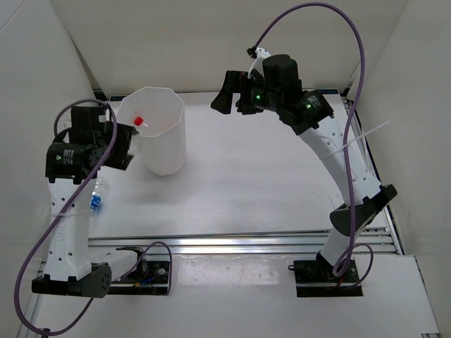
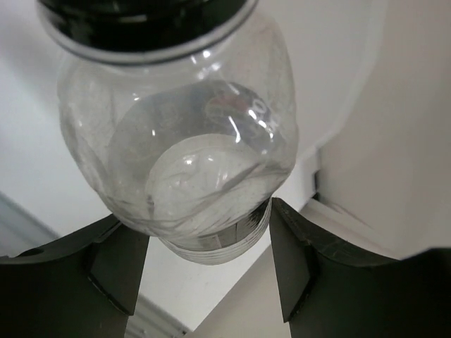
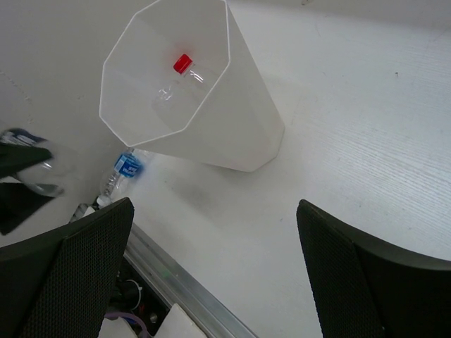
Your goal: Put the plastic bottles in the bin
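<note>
The left gripper [image 2: 208,262] stands just outside the bin's left rim. Its two fingers are closed partway on a clear bottle [image 2: 183,141], gripping it around its wide body. A dark band crosses the bottle's far end, possibly a dark label, though this close the wrist view is too cramped to be sure. The bottle is held off the table and has not yet crossed over the opening.

A blue-labelled bottle [image 1: 96,201] lies on the table on the near-left side of the bin, close to the left arm.

The bin [image 1: 169,151] is upright, with a red-capped bottle [image 3: 173,81] lying inside it.

Well to the right of the bin, the right gripper [image 3: 213,208] hangs above the table with its fingers spread wide, holding nothing.

The step in hand looks like the delivery of the held bottle. The next move calls for carrying it rightward past the rim until it is above the opening, then spreading the fingers to drop it. The blue-labelled bottle remains to be fetched. I cannot find a fourth bottle.
</note>
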